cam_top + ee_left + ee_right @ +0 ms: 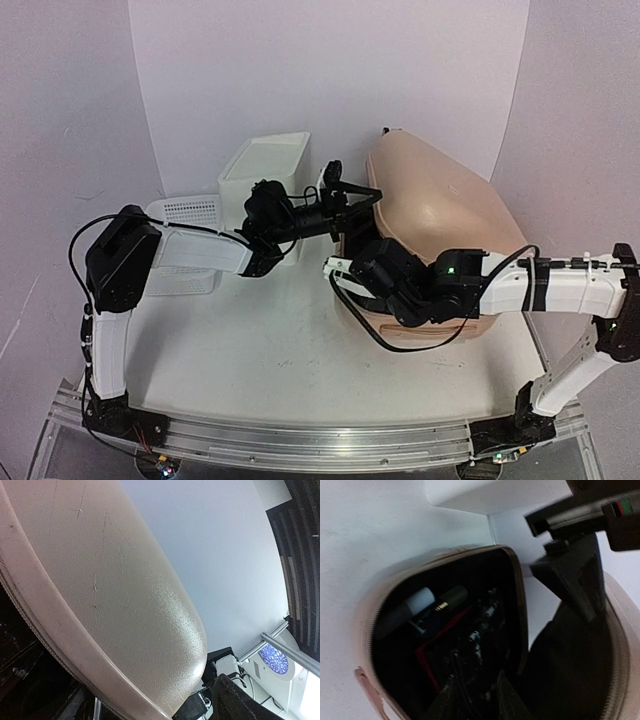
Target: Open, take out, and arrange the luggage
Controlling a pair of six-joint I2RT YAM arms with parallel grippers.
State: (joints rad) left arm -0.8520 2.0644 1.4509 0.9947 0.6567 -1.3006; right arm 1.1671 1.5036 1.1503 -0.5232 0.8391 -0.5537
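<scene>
left arm (200, 250): white shells, black joints | right arm (575, 285): green light (451, 268), black cable (362, 328) | left hand (362, 196), right hand (350, 272): black

Luggage (440, 195): peach-pink hard-shell case w/ rounded corners, lay on table (250, 340) right of centre, partly open. Upper shell was tilted up, gap facing left; pebbled surface w/ a few scuffs, zip seam along rim. Lower shell sat flat. Interior black-lined & packed: pale tube (415, 605), dark cylinder (451, 599), red-edged item (427, 652); rest too dark/blurred to ID.
</scene>
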